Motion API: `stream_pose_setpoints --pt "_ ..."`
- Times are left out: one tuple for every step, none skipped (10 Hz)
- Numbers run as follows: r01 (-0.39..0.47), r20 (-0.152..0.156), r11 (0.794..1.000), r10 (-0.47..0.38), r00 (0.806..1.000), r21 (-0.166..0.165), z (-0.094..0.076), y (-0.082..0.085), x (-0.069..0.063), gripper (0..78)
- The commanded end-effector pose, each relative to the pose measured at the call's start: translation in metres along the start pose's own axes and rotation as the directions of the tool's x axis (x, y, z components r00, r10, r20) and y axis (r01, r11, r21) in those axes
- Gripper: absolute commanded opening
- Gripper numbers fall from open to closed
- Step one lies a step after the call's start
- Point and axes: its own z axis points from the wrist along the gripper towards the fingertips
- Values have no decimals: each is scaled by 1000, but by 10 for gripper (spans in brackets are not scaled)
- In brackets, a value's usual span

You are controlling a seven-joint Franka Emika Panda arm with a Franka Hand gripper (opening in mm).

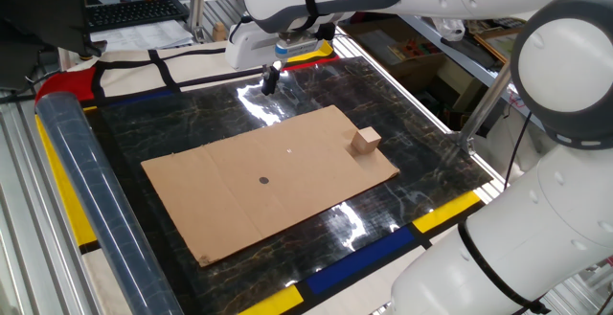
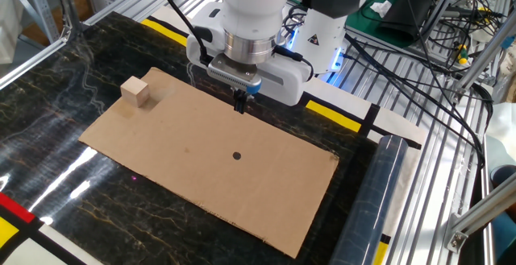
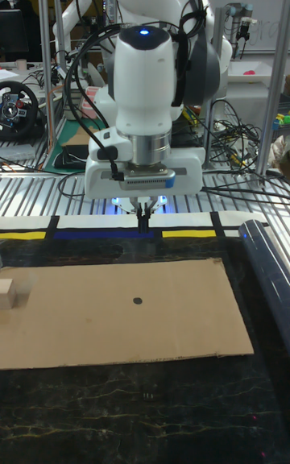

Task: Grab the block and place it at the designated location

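The block (image 1: 364, 142), a small wooden cube at the cardboard's (image 1: 239, 195) three o'clock edge, looks light, rigid and easily pinched across opposite flat faces, while the fingers (image 2: 239, 102) hang together, empty, well apart from it.

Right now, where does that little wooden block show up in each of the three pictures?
One fixed view: the block sits near the right edge of the cardboard sheet.
The other fixed view: the block is at the sheet's upper-left corner.
Tall fixed view: the block is half cut off at the left edge.
Shared landmark: the black dot in the middle of the sheet, well apart from the block.
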Motion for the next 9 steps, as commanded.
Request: stream_pose_setpoints --pt "79 -46 997 -79 996 4 25 -8 -11 0" --pt "80 -39 997 -80 996 2 25 -8 -11 0" --pt "77 -38 997 -77 996 3 25 -7 -11 0" --pt "79 -38 997 -79 996 3 25 -7 -11 0" --pt "79 -38 997 -79 996 3 25 -7 -11 0" --pt "78 -37 997 -78 996 3 25 -7 -11 0" --pt "78 -37 997 -78 996 3 25 -7 -11 0" --pt "78 -37 997 -78 996 3 25 -7 -11 0" --pt "79 -37 997 -79 996 2 26 -7 -11 0"
